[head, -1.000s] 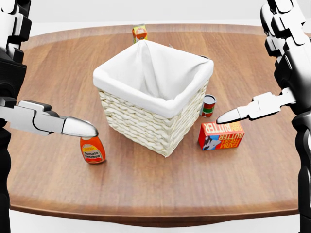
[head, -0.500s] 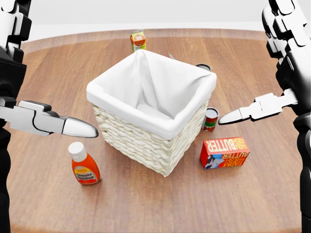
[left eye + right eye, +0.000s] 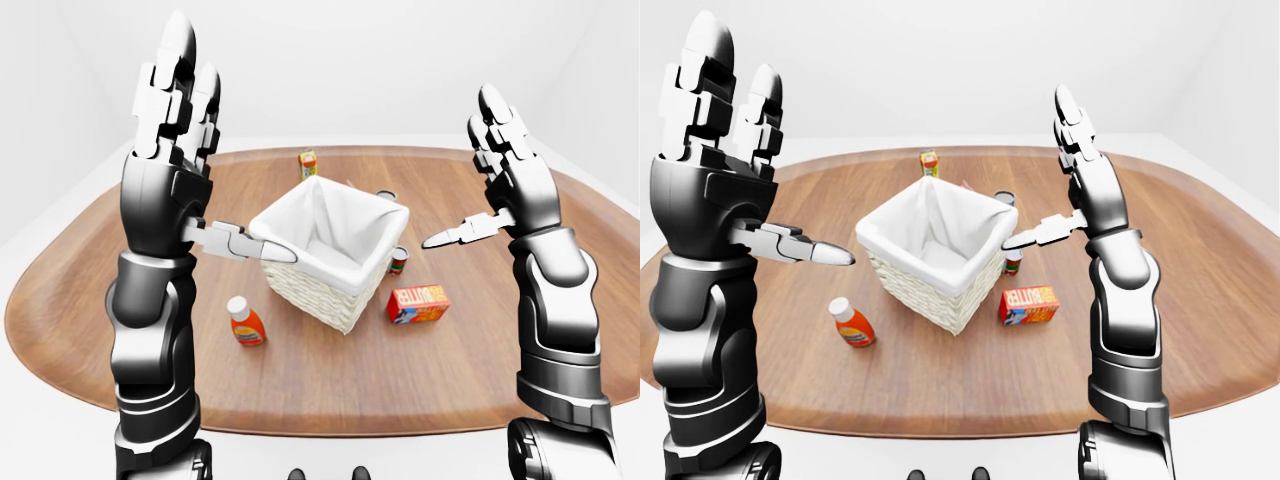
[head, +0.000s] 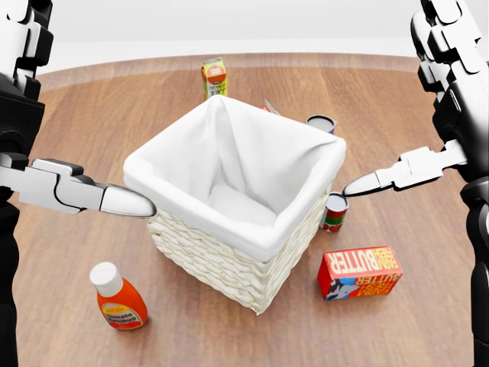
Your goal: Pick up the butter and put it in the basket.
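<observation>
The camera is moving closer, the basket looming larger than a second ago. The red box reading "BUTTER" is lying at the basket's four o'clock on the wooden table, ketchup bottle at eight. Both left hand and right hand are hovering raised and unclenched in a white room.

The red butter box lies flat on the table. It rests just right of the white-lined wicker basket, which stands empty mid-table.
</observation>
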